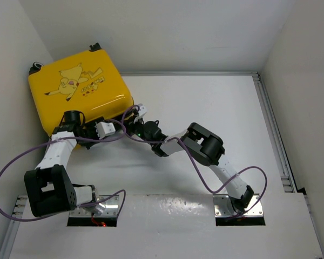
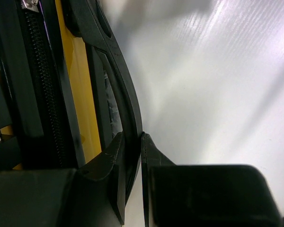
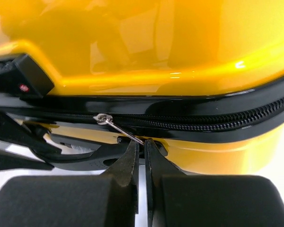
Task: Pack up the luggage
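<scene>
— How far along are we?
— The luggage [image 1: 78, 91] lies with its lid down in the far left corner of the bench [image 1: 205, 108]. We see nothing waiting outside it, so we judge only the zipper is left.
— And our hands?
— Our right hand [image 3: 143, 144] pinches the zipper pull [image 3: 123, 131], and our left hand [image 2: 131, 142] is closed on a black handle [image 2: 125, 104]. Both arms crowd one edge, and the wall [image 1: 11, 54] is near.

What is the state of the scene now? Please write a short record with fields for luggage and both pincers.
luggage: yellow, closed, flat on the table, far left corner
left pincer: shut on black handle at luggage edge
right pincer: shut on zipper pull
zipper pull: silver, slanting down from slider
</scene>
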Action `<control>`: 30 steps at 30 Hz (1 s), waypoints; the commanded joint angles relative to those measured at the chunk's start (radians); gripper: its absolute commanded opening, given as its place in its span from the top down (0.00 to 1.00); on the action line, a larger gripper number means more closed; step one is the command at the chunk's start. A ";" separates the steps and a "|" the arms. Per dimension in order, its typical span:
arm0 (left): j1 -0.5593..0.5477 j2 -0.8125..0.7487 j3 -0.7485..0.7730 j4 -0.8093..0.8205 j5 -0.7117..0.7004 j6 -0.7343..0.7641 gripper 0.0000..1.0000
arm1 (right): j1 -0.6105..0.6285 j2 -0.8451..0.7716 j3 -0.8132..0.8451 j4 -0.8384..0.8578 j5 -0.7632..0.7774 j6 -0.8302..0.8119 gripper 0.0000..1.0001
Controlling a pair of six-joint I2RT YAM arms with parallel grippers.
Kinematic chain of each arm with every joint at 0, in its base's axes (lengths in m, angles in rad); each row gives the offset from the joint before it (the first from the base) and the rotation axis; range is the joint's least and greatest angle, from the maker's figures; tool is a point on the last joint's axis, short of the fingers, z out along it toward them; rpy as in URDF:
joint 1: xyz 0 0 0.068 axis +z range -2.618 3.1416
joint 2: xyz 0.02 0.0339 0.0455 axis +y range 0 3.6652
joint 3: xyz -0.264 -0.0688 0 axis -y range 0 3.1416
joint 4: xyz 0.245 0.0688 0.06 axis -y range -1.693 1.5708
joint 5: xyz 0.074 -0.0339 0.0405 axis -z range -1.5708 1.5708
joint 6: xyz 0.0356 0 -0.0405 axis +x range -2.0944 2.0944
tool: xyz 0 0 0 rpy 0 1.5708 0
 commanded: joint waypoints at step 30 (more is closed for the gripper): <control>-0.016 -0.059 -0.006 -0.138 0.203 -0.027 1.00 | 0.109 0.055 0.114 0.149 -0.159 -0.211 0.65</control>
